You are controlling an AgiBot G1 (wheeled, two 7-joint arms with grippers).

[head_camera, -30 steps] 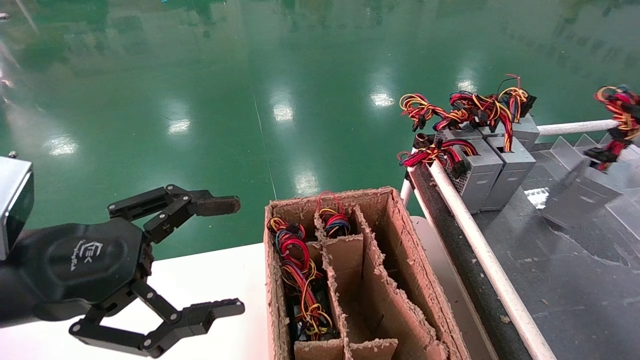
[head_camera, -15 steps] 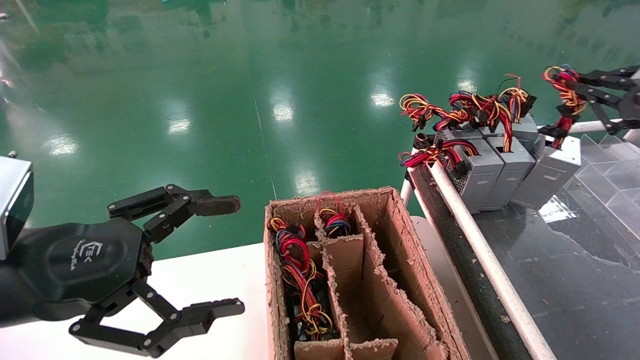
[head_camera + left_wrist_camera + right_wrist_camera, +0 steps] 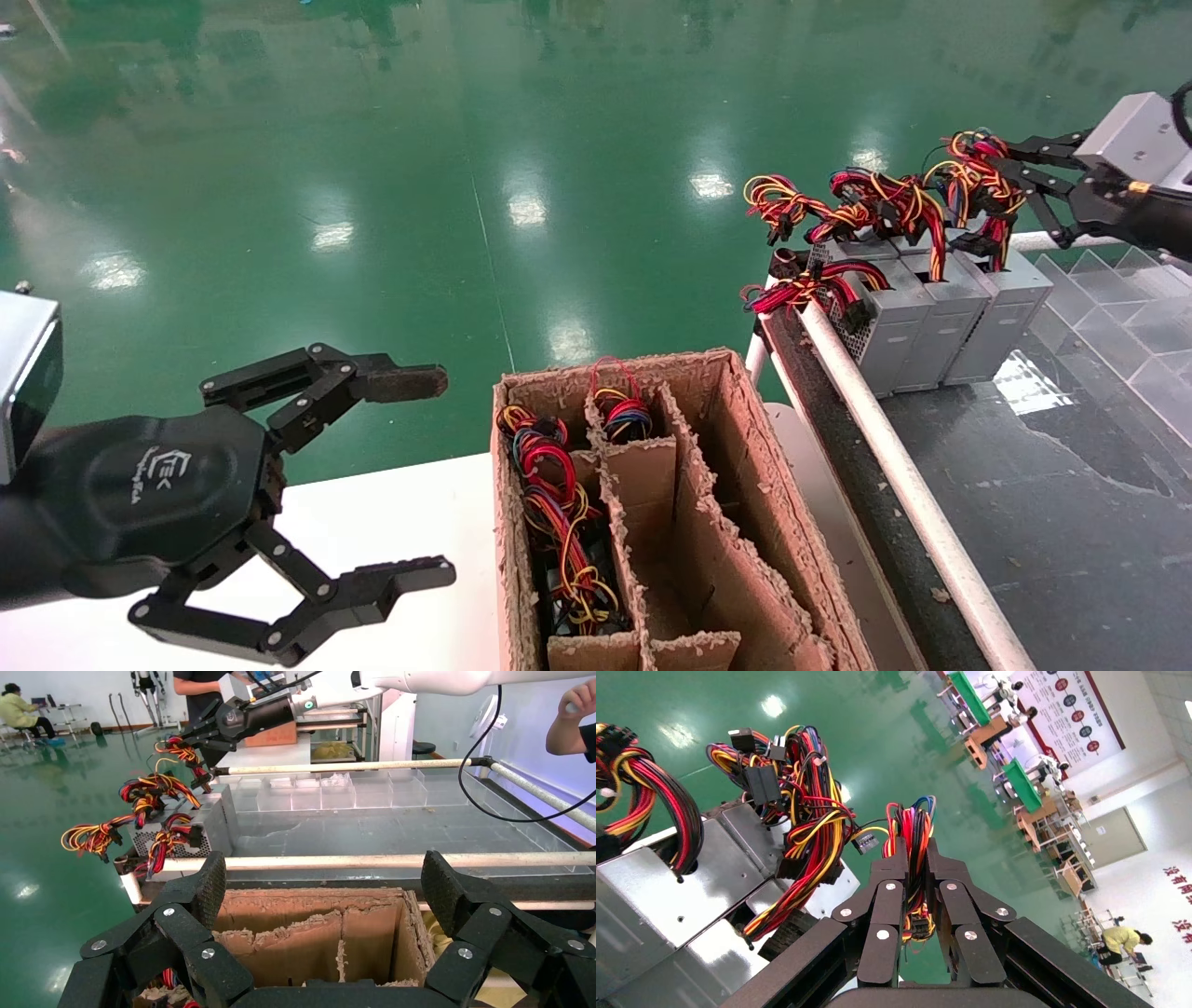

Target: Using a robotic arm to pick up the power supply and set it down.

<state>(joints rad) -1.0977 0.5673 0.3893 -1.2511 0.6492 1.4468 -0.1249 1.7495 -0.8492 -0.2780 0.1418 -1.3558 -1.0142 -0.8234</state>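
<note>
The power supply [image 3: 1004,315] is a grey metal box standing upright on the dark table, pressed against two like units. Its red, yellow and black wire bundle [image 3: 976,168] rises from the top. My right gripper [image 3: 1004,170] reaches in from the far right and is shut on that bundle; in the right wrist view the wires [image 3: 914,822] run pinched between the fingers of the right gripper [image 3: 916,852]. In the left wrist view the right gripper [image 3: 209,733] hangs over the row of boxes [image 3: 207,822]. My left gripper [image 3: 438,475] is parked open at the left, over the white table.
Two other grey power supplies [image 3: 899,317] stand beside it at the table's end. A white rail [image 3: 894,466] edges the dark table. A divided cardboard box [image 3: 717,373] holds wire bundles [image 3: 559,503]. Clear plastic dividers [image 3: 1117,289] lie further right. A person's hand [image 3: 576,706] shows in the left wrist view.
My right gripper has carried the power supply by its wires from the far right leftward and brought it upright against the row of units. The left arm has not moved.
</note>
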